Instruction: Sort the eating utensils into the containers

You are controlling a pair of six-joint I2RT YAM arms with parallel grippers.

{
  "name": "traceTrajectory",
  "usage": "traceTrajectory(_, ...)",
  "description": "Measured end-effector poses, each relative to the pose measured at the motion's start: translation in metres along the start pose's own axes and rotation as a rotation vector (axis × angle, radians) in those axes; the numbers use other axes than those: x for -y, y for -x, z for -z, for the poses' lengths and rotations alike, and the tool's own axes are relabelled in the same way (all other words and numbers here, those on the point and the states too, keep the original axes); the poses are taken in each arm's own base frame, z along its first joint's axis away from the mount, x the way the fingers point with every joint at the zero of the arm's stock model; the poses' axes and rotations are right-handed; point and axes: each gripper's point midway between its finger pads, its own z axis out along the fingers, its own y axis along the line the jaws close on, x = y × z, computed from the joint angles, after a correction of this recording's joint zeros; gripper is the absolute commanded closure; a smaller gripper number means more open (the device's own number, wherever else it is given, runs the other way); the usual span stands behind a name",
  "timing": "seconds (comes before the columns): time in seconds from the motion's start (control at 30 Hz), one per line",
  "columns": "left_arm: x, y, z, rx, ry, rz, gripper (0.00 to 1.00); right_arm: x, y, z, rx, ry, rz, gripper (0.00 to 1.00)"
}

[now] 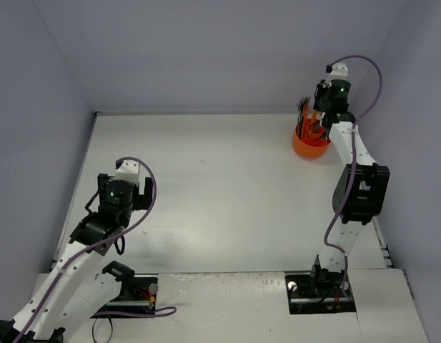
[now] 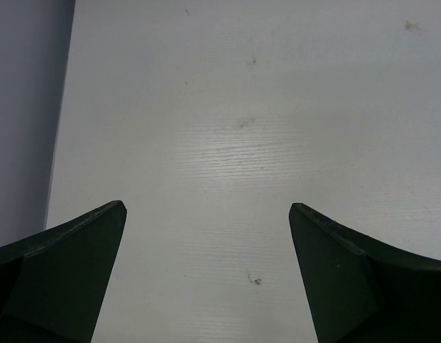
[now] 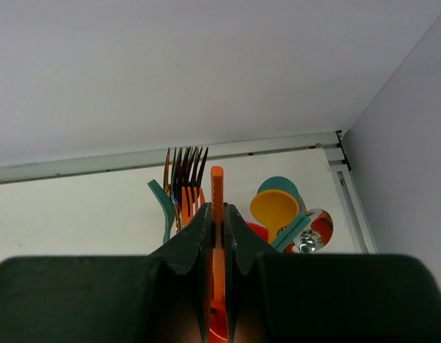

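The round bright-orange cup (image 1: 310, 148) stands at about two o'clock on the white table (image 1: 206, 186), near the far right corner. Upright utensils crowd it: dark and gold forks (image 3: 186, 168), a curved teal piece (image 3: 163, 204), an orange spoon (image 3: 276, 207) in front of a teal spoon (image 3: 279, 184), and a mirror-bright spoon (image 3: 314, 232) at their four o'clock. The right gripper (image 3: 217, 211) hangs just above the cup, clenched on a flat orange stick (image 3: 217, 182) that points to twelve o'clock between its fingers. At nine o'clock the left gripper (image 2: 207, 207) is spread wide over bare table, grasping nothing.
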Motion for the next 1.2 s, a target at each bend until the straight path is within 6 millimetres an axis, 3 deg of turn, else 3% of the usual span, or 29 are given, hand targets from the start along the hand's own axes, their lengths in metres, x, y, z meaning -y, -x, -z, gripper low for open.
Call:
traceTrajectory(0.1,0.001,-0.002,-0.002,-0.009,0.0,-0.005,0.03,0.001,-0.017,-0.003,-0.007,-0.007,0.0,0.91)
traceTrajectory(0.23,0.0,0.0,-0.001,-0.003,-0.001,-0.002,0.03,0.001,-0.044,-0.004,-0.046,-0.008,0.001,0.67)
traceTrajectory(0.33,0.0,0.0,0.0,0.0,-0.002,0.0,0.03,0.001,-0.055,-0.003,-0.063,-0.007,0.001,0.55)
traceTrajectory(0.43,0.001,0.0,0.0,0.001,-0.007,0.0,0.03,0.001,-0.059,0.004,-0.071,-0.006,0.0,0.49)
traceTrajectory(0.53,0.002,0.001,0.001,0.004,-0.015,0.002,0.03,0.001,-0.042,0.023,-0.041,-0.003,-0.002,0.43)
traceTrajectory(0.7,0.002,0.004,0.003,0.021,-0.021,0.011,0.03,0.003,0.038,0.093,0.124,0.009,-0.017,0.26)
traceTrajectory(0.77,0.001,0.006,0.005,0.032,-0.022,0.017,0.03,0.003,0.074,0.133,0.216,0.016,-0.03,0.0)
traceTrajectory(0.83,0.001,0.007,0.006,0.042,-0.022,0.021,0.03,0.004,0.1,0.179,0.304,0.027,-0.05,0.0)
traceTrajectory(0.93,-0.001,0.01,0.009,0.055,-0.022,0.028,0.03,0.003,0.111,0.244,0.386,0.047,-0.096,0.0)
traceTrajectory(1.03,-0.002,0.013,0.011,0.072,-0.017,0.036,0.03,0.003,0.095,0.293,0.415,0.062,-0.127,0.0)
traceTrajectory(1.2,-0.008,0.014,0.013,0.093,0.006,0.046,0.03,0.007,0.059,0.344,0.411,0.054,-0.153,0.0)
